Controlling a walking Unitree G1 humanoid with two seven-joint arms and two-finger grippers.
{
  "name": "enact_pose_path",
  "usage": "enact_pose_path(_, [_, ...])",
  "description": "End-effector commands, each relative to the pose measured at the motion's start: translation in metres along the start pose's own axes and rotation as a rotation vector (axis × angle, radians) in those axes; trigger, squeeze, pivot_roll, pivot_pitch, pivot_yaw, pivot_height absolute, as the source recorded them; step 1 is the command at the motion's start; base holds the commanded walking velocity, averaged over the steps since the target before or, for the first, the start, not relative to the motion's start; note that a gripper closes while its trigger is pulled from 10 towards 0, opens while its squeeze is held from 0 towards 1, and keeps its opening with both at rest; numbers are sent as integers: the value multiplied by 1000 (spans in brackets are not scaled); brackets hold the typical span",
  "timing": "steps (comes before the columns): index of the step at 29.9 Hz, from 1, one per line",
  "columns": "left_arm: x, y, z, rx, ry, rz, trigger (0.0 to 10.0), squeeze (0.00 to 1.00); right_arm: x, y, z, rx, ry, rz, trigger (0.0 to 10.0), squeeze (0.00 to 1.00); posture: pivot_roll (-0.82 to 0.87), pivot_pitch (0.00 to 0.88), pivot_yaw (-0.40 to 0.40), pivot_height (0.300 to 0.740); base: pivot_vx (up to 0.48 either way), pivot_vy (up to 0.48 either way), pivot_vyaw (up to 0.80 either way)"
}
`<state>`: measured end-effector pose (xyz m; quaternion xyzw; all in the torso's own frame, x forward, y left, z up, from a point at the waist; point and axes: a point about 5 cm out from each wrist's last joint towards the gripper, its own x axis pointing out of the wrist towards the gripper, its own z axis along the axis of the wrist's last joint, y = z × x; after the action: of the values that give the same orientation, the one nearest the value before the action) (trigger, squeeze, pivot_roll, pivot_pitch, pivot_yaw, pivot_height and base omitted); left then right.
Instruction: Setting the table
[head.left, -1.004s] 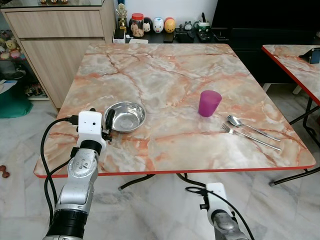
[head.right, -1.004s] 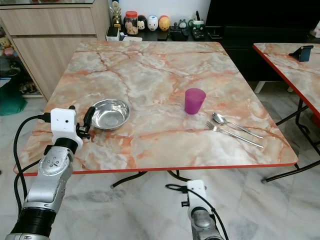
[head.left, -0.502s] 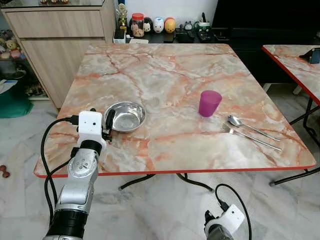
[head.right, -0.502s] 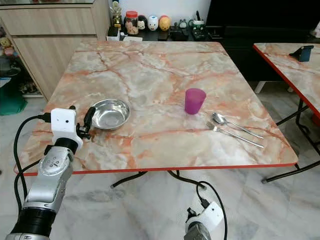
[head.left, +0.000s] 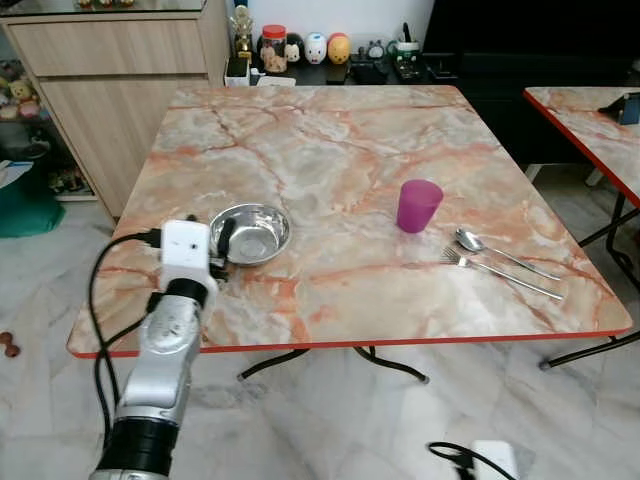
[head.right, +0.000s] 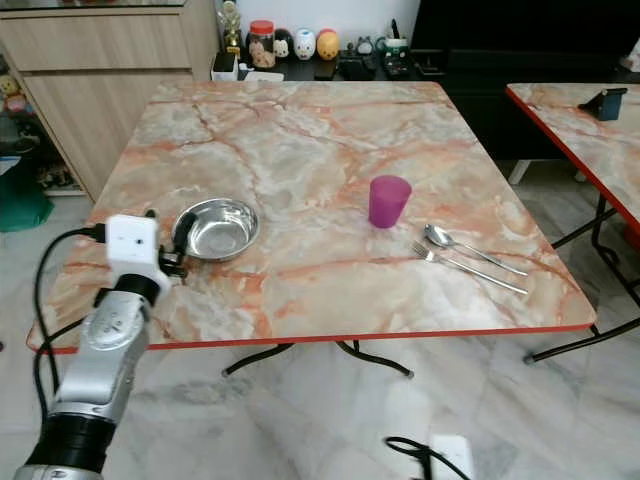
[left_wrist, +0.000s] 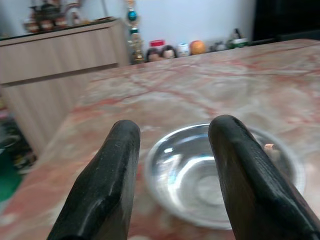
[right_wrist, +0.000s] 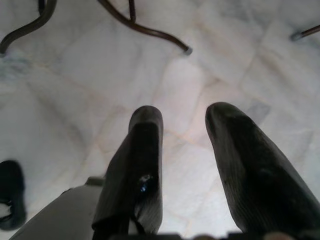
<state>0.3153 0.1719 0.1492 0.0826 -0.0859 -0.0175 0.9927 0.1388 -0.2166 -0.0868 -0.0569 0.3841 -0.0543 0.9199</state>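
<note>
A steel bowl (head.left: 250, 233) sits near the front left of the marble table (head.left: 330, 150). My left gripper (head.left: 222, 245) hovers at the bowl's near left rim, just above the tabletop. In the left wrist view it is open (left_wrist: 172, 127) and the empty bowl (left_wrist: 220, 175) lies right ahead between its fingers. A purple cup (head.left: 418, 205) stands upright at the centre right. Just right of it, a spoon (head.left: 470, 240) and a fork (head.left: 500, 272) lie side by side. My right gripper (right_wrist: 182, 115) hangs open below the table, pointing at the tiled floor.
A second red-edged marble table (head.left: 590, 130) stands close on the right. A wooden cabinet (head.left: 120, 70) and a low shelf with figurines and jars (head.left: 320, 48) lie beyond the table. Dark metal table legs (right_wrist: 145, 30) cross the floor underneath.
My right arm has dropped down to the bottom edge of the head views. My left gripper has edged slightly right, closer to the bowl. The tableware has not moved.
</note>
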Motion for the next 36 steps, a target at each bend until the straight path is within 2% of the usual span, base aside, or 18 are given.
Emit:
enact_pose_path(1, [0,4,4,13,-9,7,10000,0,-2,-6,2,-27,-36,-17,10000,0,12,0,-38,740,0,0,0])
enact_pose_path(9, [0,4,3,13,-7,5,10000,0,-4,-6,7,-70,-120,-26,10000,0,13,0,-38,740,0,0,0])
enact_pose_path(14, [-1,4,3,14,-5,5,10000,0,-5,-5,10,-61,-162,-18,10000,0,5,0,-38,740,0,0,0])
enact_pose_path(17, [-1,4,3,12,-5,4,10000,0,-5,-5,6,-29,-126,-21,10000,0,-2,0,-35,740,0,0,0])
enact_pose_path(21, [0,1,2,9,-4,-2,10000,0,-4,-6,1,-54,-58,-23,10000,0,-5,0,-34,740,0,0,0])
enact_pose_path(23, [0,1,3,7,-5,-1,10000,0,-4,-6,-3,-28,-24,-31,10000,0,3,0,-37,740,0,0,0])
enact_pose_path(28, [0,4,2,11,-4,9,10000,0,-2,-7,-6,-85,30,-6,10000,0,7,0,-42,740,0,0,0])
enact_pose_path(36, [-2,4,0,11,3,14,10000,0,-2,-7,-5,-90,31,6,10000,0,3,0,-46,740,0,0,0])
